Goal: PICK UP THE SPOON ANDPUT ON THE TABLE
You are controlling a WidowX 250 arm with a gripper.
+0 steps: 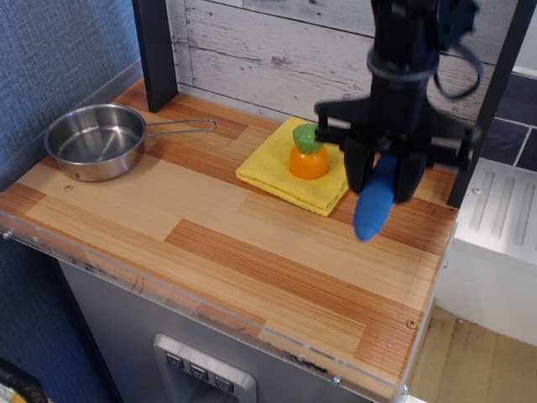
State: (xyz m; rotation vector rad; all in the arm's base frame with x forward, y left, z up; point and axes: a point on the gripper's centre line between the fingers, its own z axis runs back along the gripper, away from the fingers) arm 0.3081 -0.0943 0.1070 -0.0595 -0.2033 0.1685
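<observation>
The spoon [373, 206] shows only its thick blue ribbed handle; its grey head is hidden inside the gripper. My black gripper [384, 172] is shut on the spoon and holds it in the air above the right part of the wood-laminate table [218, 243]. The handle hangs down from the fingers, clear of the table top.
A steel pan [96, 140] with a thin wire handle sits at the back left. A yellow cloth [295, 171] lies at the back middle with an orange and green toy [309, 151] on it, just left of the gripper. A dark post [156, 52] stands at the back.
</observation>
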